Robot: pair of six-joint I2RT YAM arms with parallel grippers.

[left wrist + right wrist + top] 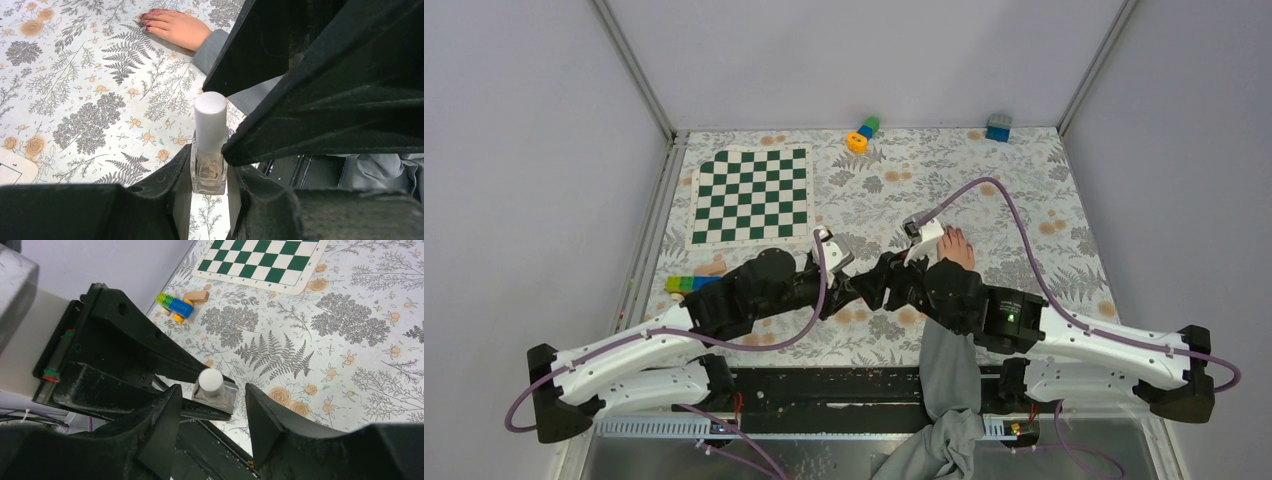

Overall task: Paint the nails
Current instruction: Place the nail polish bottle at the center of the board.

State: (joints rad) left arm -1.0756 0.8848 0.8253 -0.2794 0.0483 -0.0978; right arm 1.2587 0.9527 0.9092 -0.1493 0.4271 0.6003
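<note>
My left gripper [208, 172] is shut on a small clear glass polish bottle [209, 175], which stands upright with its white cap [210, 120] on. In the right wrist view the same bottle [226, 396] and cap [210, 380] sit just beyond my right gripper [213, 390], which is open, its fingers to either side of the cap and not touching it. A bare hand [954, 247] with a grey sleeve [949, 365] lies flat on the floral cloth to the right of both grippers. Its dark-reddish nails [146, 22] show in the left wrist view.
A green-and-white chessboard [751, 195] lies at the back left. Coloured toy blocks [692, 283] sit near the left edge, a yellow, blue and green toy [862, 134] and a blue block [998, 127] along the back wall. White walls enclose the table.
</note>
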